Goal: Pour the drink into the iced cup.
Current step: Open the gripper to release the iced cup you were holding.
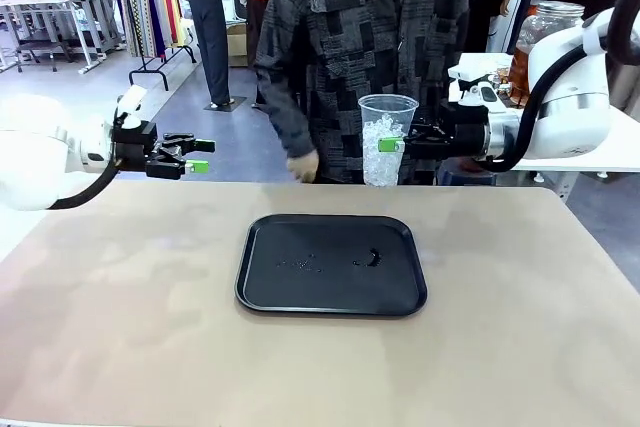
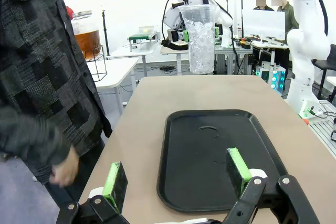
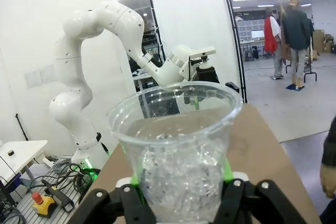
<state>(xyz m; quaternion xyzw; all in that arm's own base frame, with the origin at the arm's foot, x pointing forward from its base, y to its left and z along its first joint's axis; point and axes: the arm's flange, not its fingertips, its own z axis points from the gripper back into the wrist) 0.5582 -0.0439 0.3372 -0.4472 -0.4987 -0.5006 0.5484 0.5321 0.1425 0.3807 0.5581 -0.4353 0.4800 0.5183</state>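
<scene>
A clear plastic iced cup [image 1: 385,140] full of ice hangs in the air above the table's far edge, held upright by my right gripper [image 1: 398,143], which is shut on it. In the right wrist view the iced cup [image 3: 178,150] sits between the green pads. In the left wrist view the iced cup [image 2: 199,38] stands far off. My left gripper [image 1: 190,155] hovers open at the far left, above the table, holding nothing; its fingers [image 2: 116,179] frame the tray. The drink [image 1: 540,32], amber in a large glass jar, stands on a side table behind my right arm; it appears again as the drink [image 2: 86,35].
A black tray [image 1: 330,263] lies in the middle of the tan table. A person in a dark patterned shirt [image 1: 360,47] stands at the far edge, one hand [image 1: 302,165] hanging near the table's rim. White side tables stand to the right.
</scene>
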